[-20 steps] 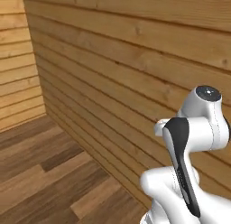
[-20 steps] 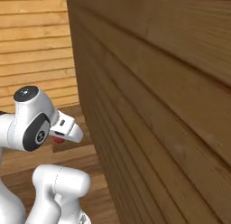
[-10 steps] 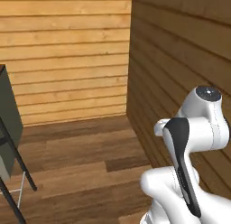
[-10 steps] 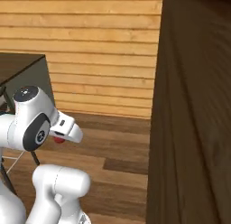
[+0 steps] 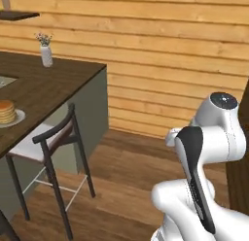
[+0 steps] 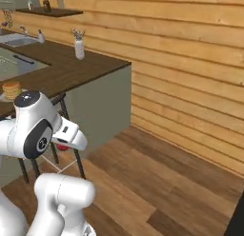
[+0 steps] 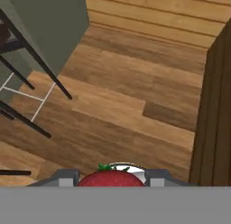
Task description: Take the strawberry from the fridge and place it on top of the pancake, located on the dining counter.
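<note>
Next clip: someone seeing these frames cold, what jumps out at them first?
The bright red strawberry, pinched between the gripper fingers at the bottom of the hand view, above bare wooden floor. Next, the pancake stack on its pale plate, at the left on the dark dining counter, with a dark-framed stool tucked beside it. A small white vase of flowers stands near the counter's far end.

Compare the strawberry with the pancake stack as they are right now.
The strawberry is bright red with a green top; the pancake stack is golden-tan. The strawberry is held in the gripper above the wooden floor; the pancake stack sits on a pale plate on the dining counter. Both are food.
</note>
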